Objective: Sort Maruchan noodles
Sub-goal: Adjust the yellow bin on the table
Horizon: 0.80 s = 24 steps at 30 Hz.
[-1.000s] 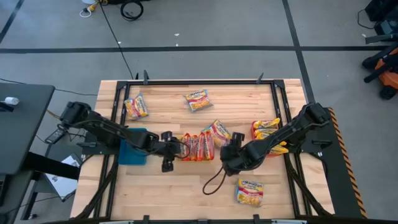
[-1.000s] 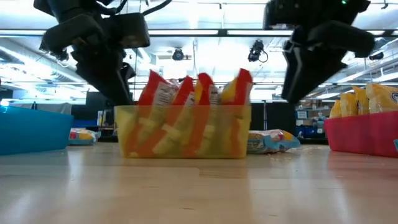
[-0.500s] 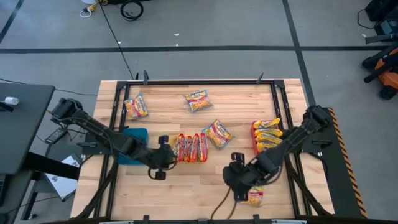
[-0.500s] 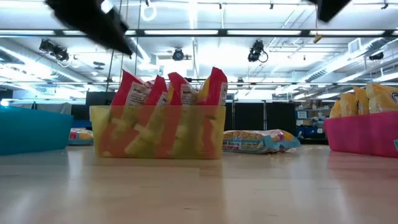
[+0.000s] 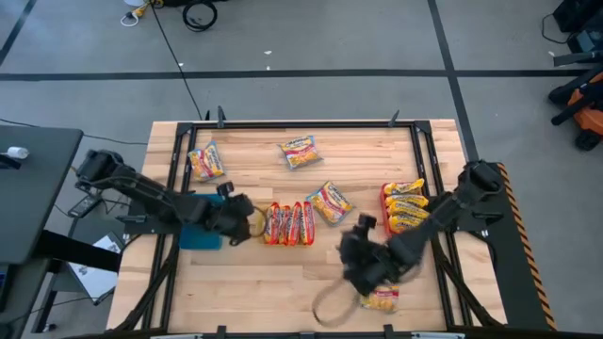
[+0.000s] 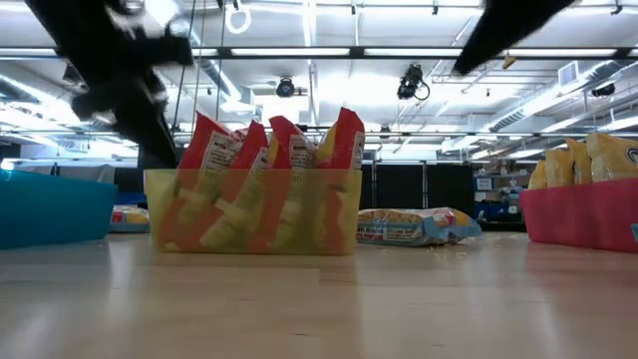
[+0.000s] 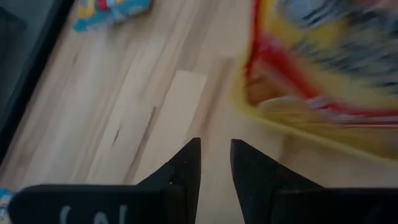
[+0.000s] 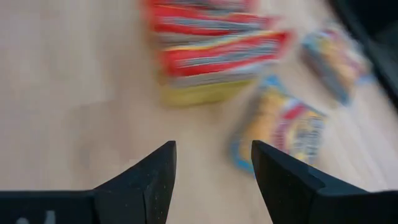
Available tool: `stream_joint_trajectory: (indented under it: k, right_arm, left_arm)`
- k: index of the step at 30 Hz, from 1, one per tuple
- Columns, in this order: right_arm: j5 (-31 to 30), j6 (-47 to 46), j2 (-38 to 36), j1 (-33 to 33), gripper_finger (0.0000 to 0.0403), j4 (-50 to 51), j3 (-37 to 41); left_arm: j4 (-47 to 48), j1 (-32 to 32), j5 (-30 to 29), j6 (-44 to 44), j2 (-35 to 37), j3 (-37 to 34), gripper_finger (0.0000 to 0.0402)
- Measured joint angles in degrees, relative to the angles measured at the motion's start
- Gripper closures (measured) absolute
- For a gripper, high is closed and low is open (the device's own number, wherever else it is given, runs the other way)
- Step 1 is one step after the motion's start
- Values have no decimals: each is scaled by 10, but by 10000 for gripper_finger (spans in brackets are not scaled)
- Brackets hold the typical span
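Note:
A yellow tray holds several red Maruchan noodles packets standing on edge. My left gripper hovers just off the tray's left end, open by a narrow gap, over bare wood. My right gripper hangs open and empty nearer the front edge, right of the tray. Loose packets lie flat at the far left, far middle, right of the tray and near the front, this last one partly under my right arm.
A blue tray lies under my left arm. A red tray at the right holds yellow packets. A cable loop hangs at the front edge. Bare wood lies at the near left.
The yellow tray with its packets has slid a little toward the table's left edge and now stands still. My left gripper has drawn back toward the left edge and turned. My right gripper has pulled away from the tray toward the near edge and risen.

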State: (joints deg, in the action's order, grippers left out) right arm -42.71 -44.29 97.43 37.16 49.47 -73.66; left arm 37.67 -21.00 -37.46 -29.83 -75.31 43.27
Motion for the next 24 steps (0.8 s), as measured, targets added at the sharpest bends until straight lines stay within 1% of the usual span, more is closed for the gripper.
stream_joint_trajectory:
  k: [2, 4, 6, 8, 10, 12, 14, 16, 18, 20, 22, 24]
  right_arm:
    - [-17, -5, 0, -33, 188, -20, 33]
    - [-18, 11, 0, -72, 190, -55, 72]
    - [-6, 38, 0, -114, 190, -98, 106]
    - [20, 84, 0, -160, 190, -141, 135]
    - [57, 155, 0, -206, 190, -196, 156]
    - [96, 234, 0, -244, 190, -251, 168]
    - [131, 305, 0, -280, 190, -309, 172]
    - [159, 365, 0, -308, 190, -363, 173]
    - [185, 415, 0, -328, 190, -408, 173]
    - [214, 445, 0, -340, 190, -438, 173]
    - [239, 453, 0, -342, 190, -443, 173]
    - [255, 440, 0, -334, 190, -435, 173]
  left_arm:
    - [-41, 37, 14, 31, 0, -32, 308]
    - [-65, 73, 24, 46, 0, -65, 308]
    - [-84, 101, 27, 49, 0, -93, 308]
    - [-120, 118, 28, 49, 0, -116, 308]
    - [-178, 121, 47, 65, 0, -137, 308]
    - [-262, 120, 78, 95, 0, -158, 308]
    - [-348, 120, 106, 124, 0, -179, 308]
    - [-408, 120, 122, 139, 0, -194, 308]
    - [-435, 120, 134, 140, 0, -200, 308]
    - [-446, 119, 149, 140, 0, -201, 308]
    - [-447, 111, 167, 140, 0, -202, 308]
    - [-452, 97, 191, 138, 0, -202, 308]
